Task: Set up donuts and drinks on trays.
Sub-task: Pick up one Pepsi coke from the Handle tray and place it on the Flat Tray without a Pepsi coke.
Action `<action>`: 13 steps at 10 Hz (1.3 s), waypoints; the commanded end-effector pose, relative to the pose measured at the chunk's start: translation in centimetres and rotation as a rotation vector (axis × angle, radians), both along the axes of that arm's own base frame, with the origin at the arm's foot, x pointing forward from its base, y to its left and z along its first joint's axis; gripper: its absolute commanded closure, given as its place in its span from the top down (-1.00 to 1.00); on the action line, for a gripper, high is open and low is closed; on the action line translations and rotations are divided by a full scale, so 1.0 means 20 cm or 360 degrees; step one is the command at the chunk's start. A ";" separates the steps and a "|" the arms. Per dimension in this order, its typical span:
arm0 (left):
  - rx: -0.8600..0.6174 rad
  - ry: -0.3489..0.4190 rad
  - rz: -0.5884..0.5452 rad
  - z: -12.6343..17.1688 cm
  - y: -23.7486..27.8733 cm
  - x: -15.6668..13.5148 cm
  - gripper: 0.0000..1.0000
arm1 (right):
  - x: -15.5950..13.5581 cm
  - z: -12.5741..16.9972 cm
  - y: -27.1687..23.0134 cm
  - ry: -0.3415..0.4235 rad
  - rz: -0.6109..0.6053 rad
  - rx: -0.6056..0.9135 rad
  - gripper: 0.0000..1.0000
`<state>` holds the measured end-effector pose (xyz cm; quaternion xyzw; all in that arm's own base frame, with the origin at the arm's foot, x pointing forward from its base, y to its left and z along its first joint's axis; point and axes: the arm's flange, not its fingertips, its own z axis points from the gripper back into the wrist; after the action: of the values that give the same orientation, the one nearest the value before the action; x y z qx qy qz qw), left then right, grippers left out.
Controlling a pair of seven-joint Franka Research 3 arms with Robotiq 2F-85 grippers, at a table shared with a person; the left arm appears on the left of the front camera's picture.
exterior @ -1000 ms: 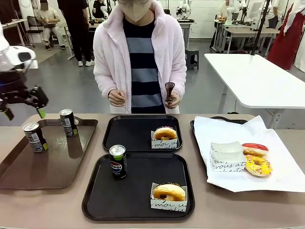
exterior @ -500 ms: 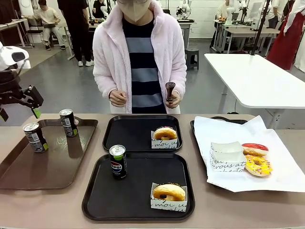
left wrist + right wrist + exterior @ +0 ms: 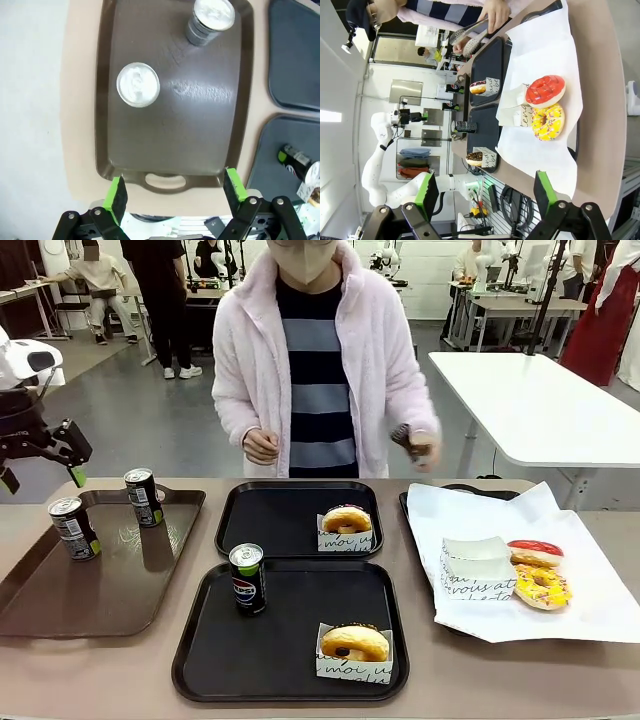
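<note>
Two black trays lie mid-table. The far tray [image 3: 270,525] holds a golden donut [image 3: 346,520] in a printed sleeve. On the near tray [image 3: 280,640] stand a Pepsi can [image 3: 247,578] and a chocolate-topped sleeved donut [image 3: 354,644]. Two more cans [image 3: 75,528] [image 3: 143,497] stand on the brown tray [image 3: 110,590]. My left gripper [image 3: 46,476] hovers open above that tray's far left, empty; its wrist view looks down on both can tops [image 3: 138,85] [image 3: 212,17] past the open left gripper [image 3: 175,190]. My right gripper [image 3: 486,192] is open and empty, off the table's side near the red donut [image 3: 546,91] and yellow donut [image 3: 548,121].
A paper-lined tray [image 3: 470,510] at right carries a red donut [image 3: 535,552], a yellow sprinkled donut [image 3: 542,587] and an empty sleeve [image 3: 476,570]. The person stands at the far edge, holding tongs [image 3: 405,440] above that tray's far corner. A white table [image 3: 540,400] stands behind.
The person has shifted right and swung the tongs hand out toward the paper-lined tray. My left gripper has drifted slightly left. Cans and donuts have not moved.
</note>
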<state>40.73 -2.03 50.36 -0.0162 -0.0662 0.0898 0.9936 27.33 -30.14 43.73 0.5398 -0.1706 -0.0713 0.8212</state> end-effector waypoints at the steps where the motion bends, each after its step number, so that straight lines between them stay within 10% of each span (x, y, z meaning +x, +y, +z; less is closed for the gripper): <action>1: 0.0012 0.0020 0.0126 -0.08 0.10 0.26 1.00 | 0.00 0.00 0.00 -0.0017 0.0002 0.0016 1.00; 13: 0.0040 0.0081 0.0296 -0.54 0.23 0.46 1.00 | 0.00 0.00 0.00 -0.0017 0.0002 0.0016 1.00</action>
<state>49.74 2.98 40.23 0.0054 -0.0315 0.1638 0.9860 27.32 -30.14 43.73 0.5398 -0.1706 -0.0715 0.8212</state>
